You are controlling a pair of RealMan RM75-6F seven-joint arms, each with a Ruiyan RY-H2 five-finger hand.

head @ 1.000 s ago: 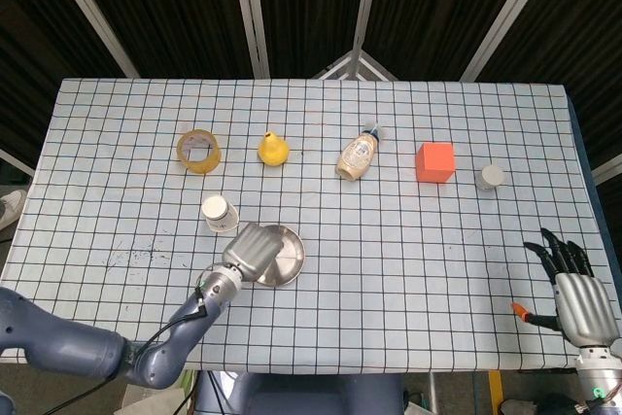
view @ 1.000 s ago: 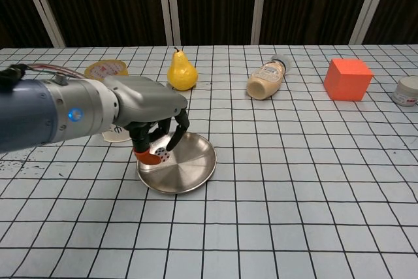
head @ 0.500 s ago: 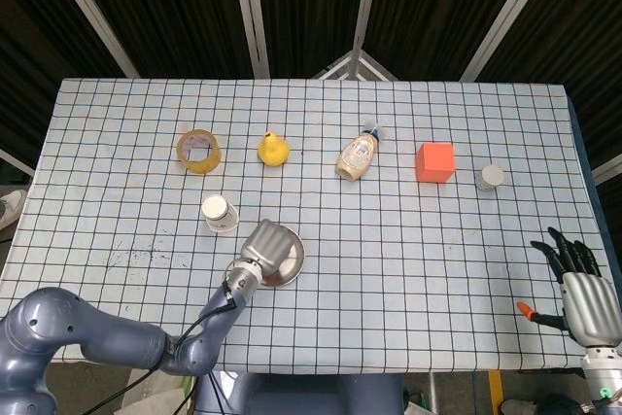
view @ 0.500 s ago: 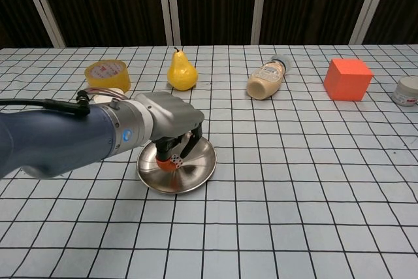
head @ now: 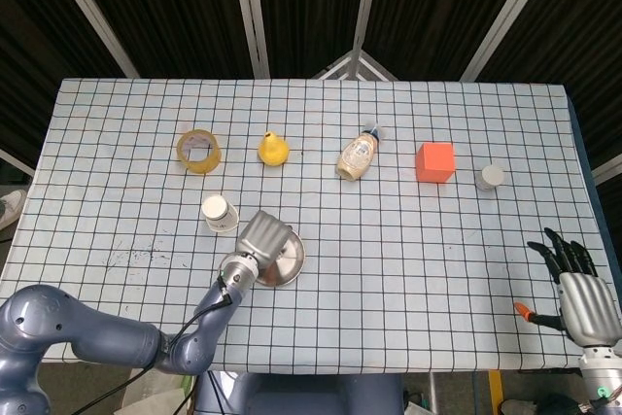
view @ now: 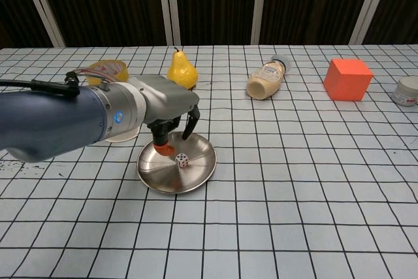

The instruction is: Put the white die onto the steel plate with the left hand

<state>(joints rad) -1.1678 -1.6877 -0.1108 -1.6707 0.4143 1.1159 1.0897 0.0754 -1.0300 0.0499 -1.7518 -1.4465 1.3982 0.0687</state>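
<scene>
On the steel plate (view: 196, 173) lies the white die (view: 182, 159), just below the empty, spread-fingered left robot hand (view: 171, 112).

Left robot hand (view: 171, 106): silver shell, black fingers, orange thumb tip; blue-grey arm, black cable.

One die (view: 182, 159), one plate (view: 199, 169), pear (view: 181, 70), bottle (view: 266, 81), cube (view: 348, 79), tape roll (head: 198, 150), two cups (head: 220, 212) (head: 491, 177).

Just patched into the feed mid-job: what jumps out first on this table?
The left hand hovers just above the steel plate near the table's front left, with the white die lying free on the plate below its fingers. Behind, a bright orange cube stands out at far right, and a yellow pear stands behind the plate.
</scene>
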